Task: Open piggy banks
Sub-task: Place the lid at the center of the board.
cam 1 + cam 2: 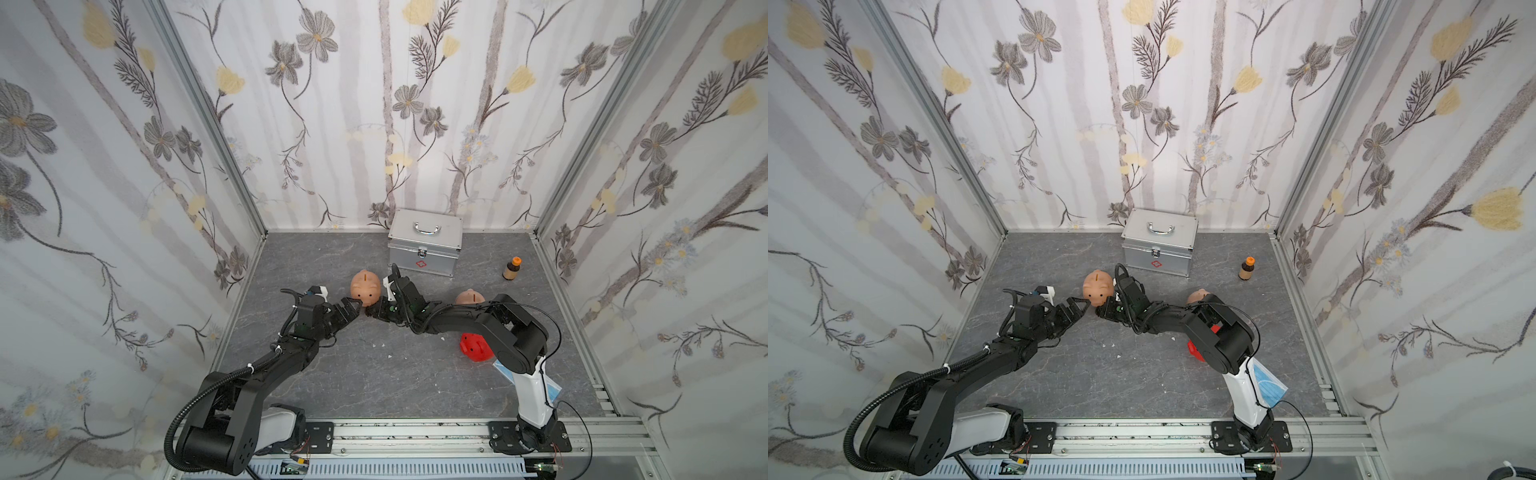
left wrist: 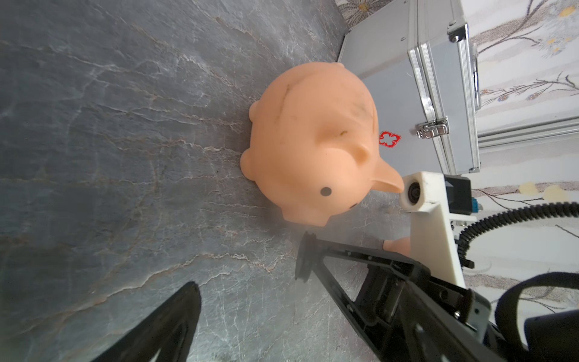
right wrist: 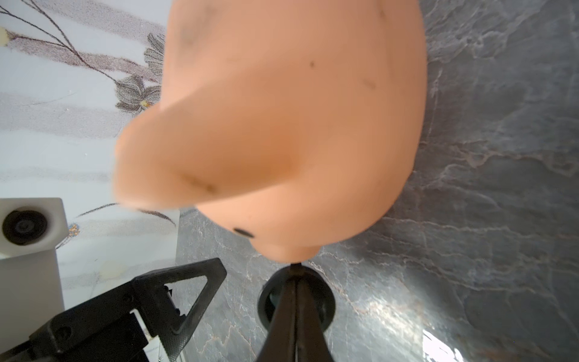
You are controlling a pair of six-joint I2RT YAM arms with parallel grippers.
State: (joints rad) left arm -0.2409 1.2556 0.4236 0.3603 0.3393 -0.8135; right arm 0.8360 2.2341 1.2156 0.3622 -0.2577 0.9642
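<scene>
Pinching black plug | right gripper closed | left gripper wide open beside peach piggy bank

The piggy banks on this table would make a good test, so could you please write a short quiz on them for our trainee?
1. Choose: the piggy bank nearest both pincers is A) red B) peach C) white.
2. True or false: the left pincer stands open.
3. Short answer: what does the shut right pincer grip?

Key: 1 B. 2 True. 3 The black plug.
</scene>
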